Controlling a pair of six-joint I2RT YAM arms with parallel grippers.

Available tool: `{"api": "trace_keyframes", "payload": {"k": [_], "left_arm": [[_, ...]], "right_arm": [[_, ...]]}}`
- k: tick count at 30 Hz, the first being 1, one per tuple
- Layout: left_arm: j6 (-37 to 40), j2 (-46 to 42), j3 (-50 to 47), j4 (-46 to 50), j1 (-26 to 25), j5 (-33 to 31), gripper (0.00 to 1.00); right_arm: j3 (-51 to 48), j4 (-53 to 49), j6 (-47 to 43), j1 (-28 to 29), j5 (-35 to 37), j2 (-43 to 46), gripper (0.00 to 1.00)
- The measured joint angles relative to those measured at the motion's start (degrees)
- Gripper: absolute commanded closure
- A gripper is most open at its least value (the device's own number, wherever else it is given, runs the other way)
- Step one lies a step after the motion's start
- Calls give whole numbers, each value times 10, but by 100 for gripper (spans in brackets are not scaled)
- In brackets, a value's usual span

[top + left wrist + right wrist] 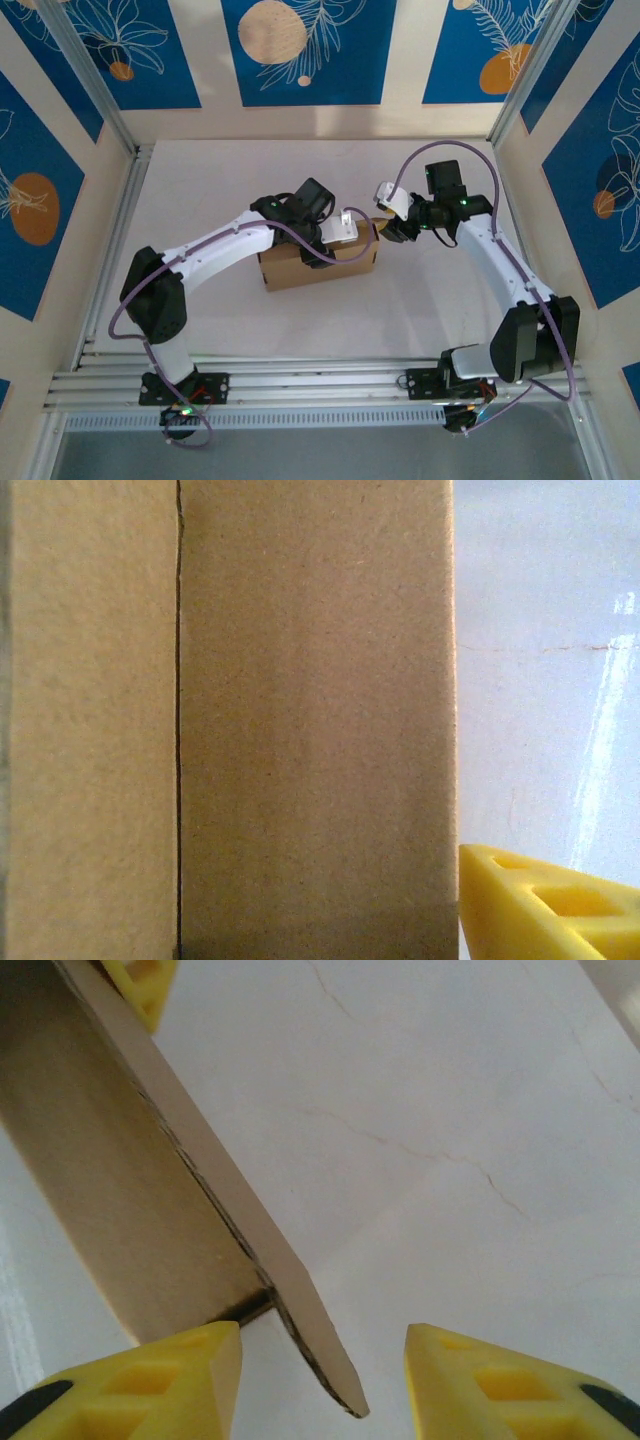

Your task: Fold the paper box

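The paper box (310, 270) is a brown cardboard block in the middle of the table. My left gripper (340, 232) sits on its back right part. In the left wrist view, cardboard (310, 710) with a thin seam is very close. One yellow finger (540, 910) shows just past the cardboard's right edge, and the other finger is hidden. My right gripper (385, 222) is at the box's right end. It stands open (322, 1335) around the tip of a slanting flap (200, 1190), with neither finger pressing it.
The table is white marble-like (450, 1110), with free room right of and in front of the box. Metal rails (300, 385) run along the near edge and a frame post (120, 200) along the left. Patterned walls enclose the space. Another yellow fingertip (145, 985) shows behind the flap.
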State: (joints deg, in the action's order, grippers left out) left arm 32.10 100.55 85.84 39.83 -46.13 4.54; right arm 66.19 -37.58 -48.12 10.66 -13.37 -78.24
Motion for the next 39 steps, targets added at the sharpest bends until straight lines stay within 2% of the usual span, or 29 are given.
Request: {"api": "trace_keyframes", "payload": {"k": [7,9,13,18,23,29,33,39], "left_arm": [[0,0,0,0,0,0,33],[0,0,0,0,0,0,33],[0,0,1,1,2,0,34],[0,0,3,10,2,0,34],[-5,0,7,19,2,-1,34],[-19,12,21,26,2,-10,34],[-26,19,27,27,3,-21,34],[-39,24,32,27,4,-31,34]], "right_arm": [[2,-8,-6,16,17,-9,84],[11,-20,-4,25,20,-14,88],[36,-48,6,35,31,-25,89],[56,-84,31,43,44,-28,97],[78,-111,65,55,58,-37,93],[114,-129,166,63,71,-65,96],[146,-140,236,91,130,-93,100],[193,-158,340,118,184,-129,100]]}}
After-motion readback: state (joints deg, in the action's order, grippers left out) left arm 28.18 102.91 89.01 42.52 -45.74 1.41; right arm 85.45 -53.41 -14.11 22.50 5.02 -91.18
